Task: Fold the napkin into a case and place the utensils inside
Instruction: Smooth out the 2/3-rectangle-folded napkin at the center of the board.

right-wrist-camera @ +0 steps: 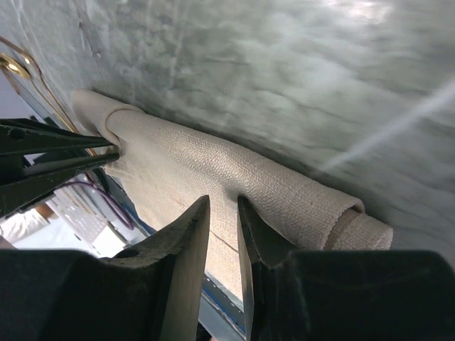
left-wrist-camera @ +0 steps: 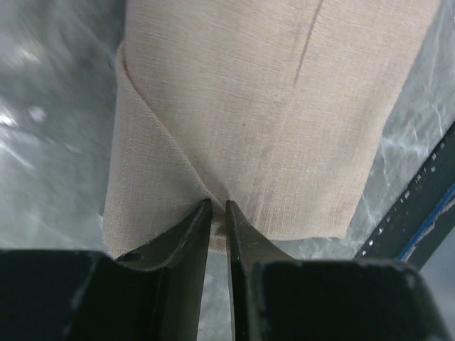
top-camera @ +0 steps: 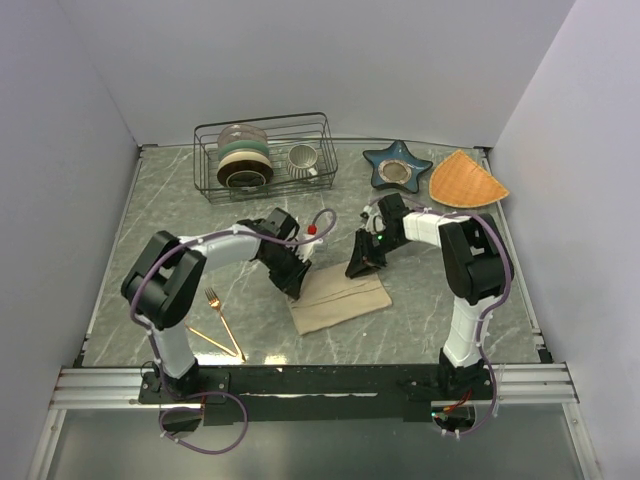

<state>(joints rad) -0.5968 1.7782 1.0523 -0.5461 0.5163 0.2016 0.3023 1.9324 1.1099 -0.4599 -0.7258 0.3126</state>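
The beige napkin [top-camera: 340,303] lies folded into a long strip on the marble table, its far edge rolled over [right-wrist-camera: 234,170]. At the strip's left end my left gripper [top-camera: 296,285] is down, jaws nearly together and pinching a fold of the cloth [left-wrist-camera: 219,204]. My right gripper [top-camera: 360,268] is at the far right corner, its jaws narrowly apart and not yet closed on the rolled edge [right-wrist-camera: 223,199]. The gold fork [top-camera: 222,318] and gold spoon [top-camera: 212,340] lie crossed on the table to the left of the napkin, apart from both grippers.
A wire rack [top-camera: 265,155] holding bowls and a mug stands at the back. A blue star-shaped dish [top-camera: 397,165] and an orange woven mat [top-camera: 467,180] sit at the back right. White walls enclose the table on three sides.
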